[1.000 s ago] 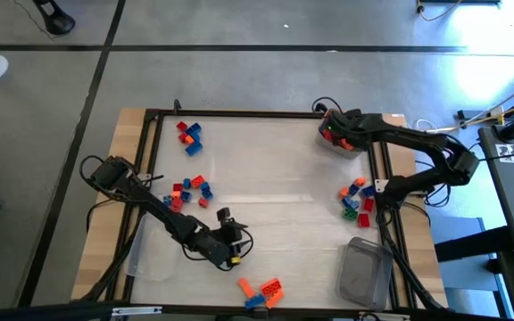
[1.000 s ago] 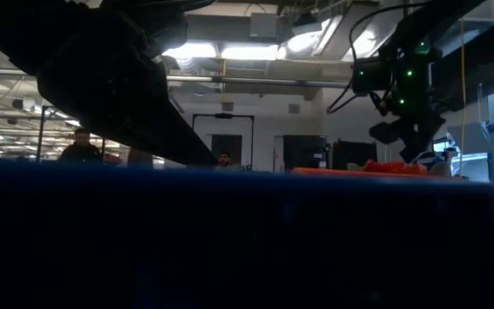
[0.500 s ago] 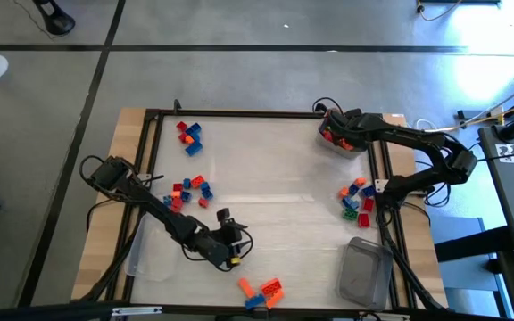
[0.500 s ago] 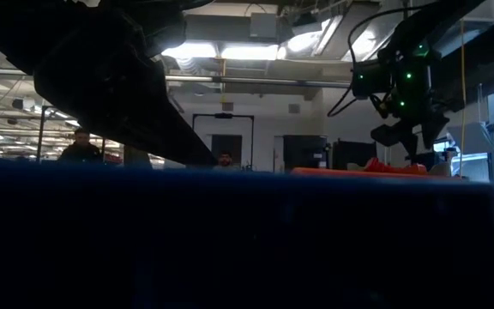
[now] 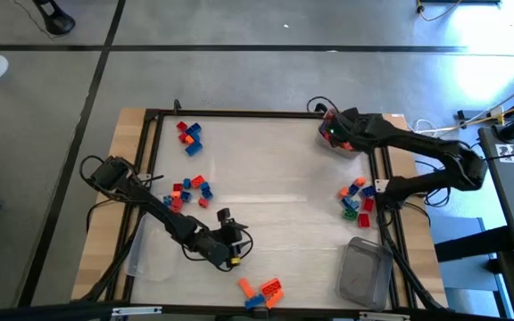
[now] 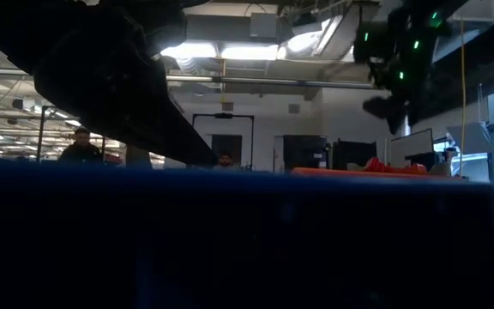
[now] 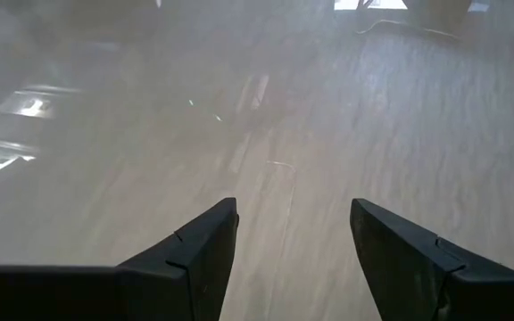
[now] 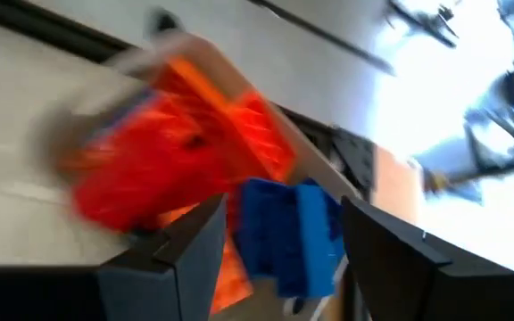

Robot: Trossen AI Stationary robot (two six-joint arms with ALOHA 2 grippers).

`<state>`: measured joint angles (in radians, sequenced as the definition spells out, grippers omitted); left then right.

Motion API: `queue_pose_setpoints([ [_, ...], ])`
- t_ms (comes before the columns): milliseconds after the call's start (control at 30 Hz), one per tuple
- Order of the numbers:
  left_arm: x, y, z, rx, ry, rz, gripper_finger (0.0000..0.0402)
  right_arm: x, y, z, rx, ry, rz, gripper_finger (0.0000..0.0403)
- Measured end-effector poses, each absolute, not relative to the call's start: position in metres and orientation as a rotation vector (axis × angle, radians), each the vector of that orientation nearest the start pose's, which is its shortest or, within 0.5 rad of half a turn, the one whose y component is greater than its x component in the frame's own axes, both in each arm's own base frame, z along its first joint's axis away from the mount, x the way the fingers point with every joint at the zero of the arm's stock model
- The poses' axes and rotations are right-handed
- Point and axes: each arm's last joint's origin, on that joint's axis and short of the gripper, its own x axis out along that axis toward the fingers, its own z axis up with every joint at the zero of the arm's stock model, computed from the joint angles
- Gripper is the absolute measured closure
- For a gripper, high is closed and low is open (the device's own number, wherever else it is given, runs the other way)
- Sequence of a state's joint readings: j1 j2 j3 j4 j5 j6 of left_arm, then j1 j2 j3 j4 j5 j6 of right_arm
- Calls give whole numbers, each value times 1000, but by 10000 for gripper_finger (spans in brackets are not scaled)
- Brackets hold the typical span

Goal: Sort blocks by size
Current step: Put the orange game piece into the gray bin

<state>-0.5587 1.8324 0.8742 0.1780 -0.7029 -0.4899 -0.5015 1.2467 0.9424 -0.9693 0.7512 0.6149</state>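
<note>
A: What is hard to see here?

B: The low view is about half blocked by a dark blue block (image 6: pixel 230 240) just in front of the camera; the room and both arms show above it, with two people far behind. In the right wrist view everything is blurred: I see red and orange blocks (image 8: pixel 177 169) in a clear tub (image 5: pixel 335 141) and one blue block (image 8: pixel 288 236) nearer to the fingers, but I cannot tell if it touches them.

A: And the right gripper?

B: The right gripper (image 5: pixel 335 126) is above that tub at the far right corner of the table (image 5: pixel 266 169). Its fingers (image 8: pixel 172 250) stand apart. They seem to hold nothing, though the blur makes this not sure.

A: The left one?

B: The left gripper (image 7: pixel 293 232) is low over bare table near the front, jaws spread, nothing between them.

A: Where are the other blocks?

B: In groups on the table: one far left (image 5: pixel 188 135), one middle left (image 5: pixel 189 191), one by the right edge (image 5: pixel 356 199), one at the front (image 5: pixel 261 291). A second tub (image 5: pixel 365 270) is at the front right.
</note>
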Motion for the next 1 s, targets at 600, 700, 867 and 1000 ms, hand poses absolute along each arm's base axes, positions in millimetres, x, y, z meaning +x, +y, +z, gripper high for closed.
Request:
queue_pose_setpoints([
  [600,302,-187,140,0,504,37,194,228,51,277,82,708,-602,182],
  [700,302,-190,140,-19,531,-48,194,233,77,271,64,686,-506,182],
  [867,300,-199,143,-35,555,-184,194,241,119,253,13,672,-397,182],
  [1000,297,-207,146,-27,535,-241,194,247,148,236,-1,655,-324,182],
])
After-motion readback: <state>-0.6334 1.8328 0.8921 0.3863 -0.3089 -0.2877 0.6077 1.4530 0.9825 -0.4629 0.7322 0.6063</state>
